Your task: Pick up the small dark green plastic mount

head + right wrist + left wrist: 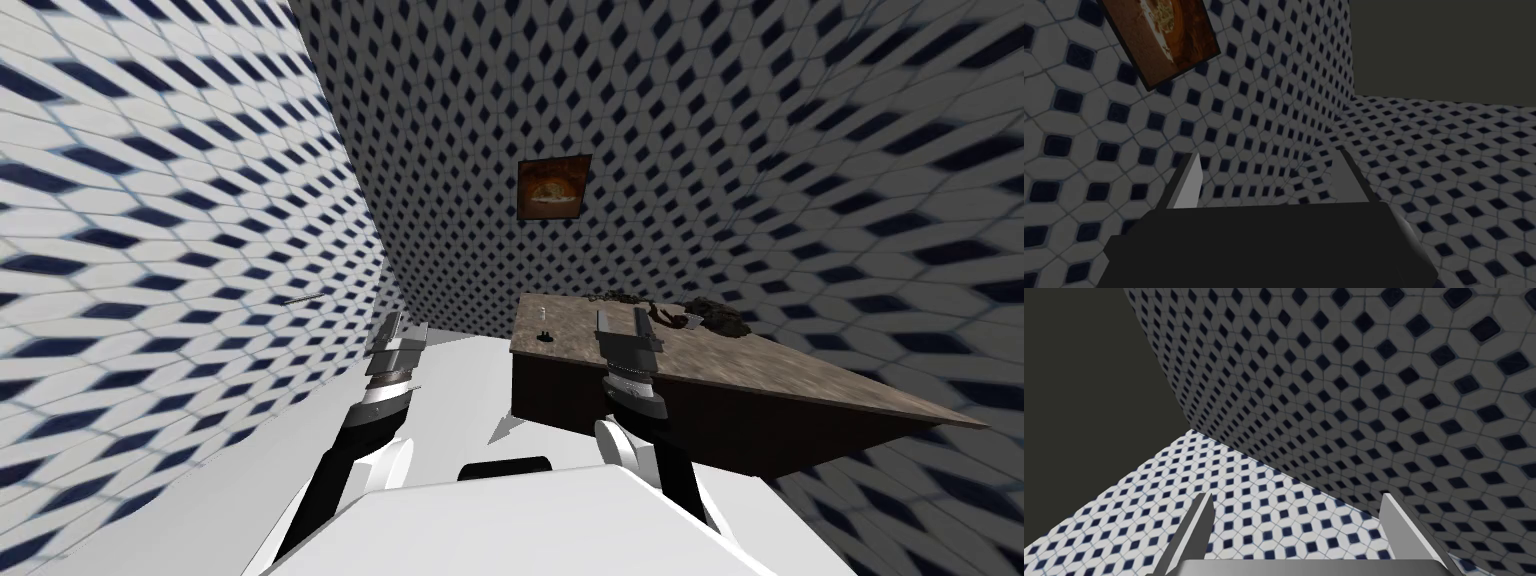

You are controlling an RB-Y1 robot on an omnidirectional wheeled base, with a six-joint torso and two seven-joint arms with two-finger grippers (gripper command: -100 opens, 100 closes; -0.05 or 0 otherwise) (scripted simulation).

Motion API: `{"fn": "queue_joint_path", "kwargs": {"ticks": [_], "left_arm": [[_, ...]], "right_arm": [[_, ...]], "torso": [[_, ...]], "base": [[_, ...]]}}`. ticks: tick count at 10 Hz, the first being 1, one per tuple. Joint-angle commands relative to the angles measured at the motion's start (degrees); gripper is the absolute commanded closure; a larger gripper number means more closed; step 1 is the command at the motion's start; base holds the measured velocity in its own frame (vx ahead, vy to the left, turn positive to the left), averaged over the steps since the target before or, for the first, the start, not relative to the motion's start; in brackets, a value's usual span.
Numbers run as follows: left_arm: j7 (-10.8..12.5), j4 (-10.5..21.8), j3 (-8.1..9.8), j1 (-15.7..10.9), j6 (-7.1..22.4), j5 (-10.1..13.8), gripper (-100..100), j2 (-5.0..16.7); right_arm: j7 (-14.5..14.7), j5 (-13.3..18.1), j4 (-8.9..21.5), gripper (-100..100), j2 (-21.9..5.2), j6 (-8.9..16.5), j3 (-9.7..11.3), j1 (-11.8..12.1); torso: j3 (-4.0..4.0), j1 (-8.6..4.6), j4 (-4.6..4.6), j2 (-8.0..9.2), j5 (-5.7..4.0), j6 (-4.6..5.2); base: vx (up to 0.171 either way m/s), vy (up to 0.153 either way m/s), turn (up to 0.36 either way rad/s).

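On the table (800, 375), small dark item (544, 335) too small for me to identify, dark heap (715, 317) at far end indistinct, picture frame (1159, 40) cut off in right wrist view.

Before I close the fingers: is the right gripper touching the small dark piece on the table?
Apart. In the head view bare tabletop separates the right gripper from the small dark piece; its wrist view shows open fingers with nothing between.
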Motion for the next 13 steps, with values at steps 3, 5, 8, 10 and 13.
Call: {"fn": "queue_joint_path", "kwargs": {"ticks": [3,5,8,10,13], "left_arm": [[0.0,0.0,-0.01,0.0,0.0,0.0,0,0.0],[0.0,0.0,-0.01,0.0,0.0,0.0,0,0.0],[0.0,0.0,-0.01,0.0,0.0,0.0,0,0.0],[0.0,0.0,-0.01,0.0,0.0,0.0,0,0.0],[0.0,0.0,-0.01,0.0,0.0,0.0,0,0.0]], "right_arm": [[0.9,2.2,1.0,-100,-6.0,-0.4,-1.7,0.3],[1.3,3.3,1.5,-100,-9.0,-0.6,-2.5,0.5],[2.5,6.2,2.8,-100,-13.8,-1.1,-4.3,1.1],[3.1,7.9,3.5,-100,-16.8,-1.3,-5.3,1.5],[3.8,9.8,4.3,-100,-20.8,-1.6,-6.4,1.9]], "torso": [[-0.02,0.28,-0.01,-0.04,0.06,0.00],[-0.04,0.32,-0.02,-0.07,0.08,-0.01],[-0.09,0.38,-0.04,-0.15,0.10,-0.01],[-0.08,0.26,-0.03,-0.14,0.06,-0.01],[-0.10,0.45,-0.04,-0.18,0.10,0.01]], "base": [[0.014,0.079,-0.055],[0.029,0.090,-0.034],[0.042,0.107,-0.070],[0.046,0.087,-0.053],[0.043,0.116,-0.063]]}}
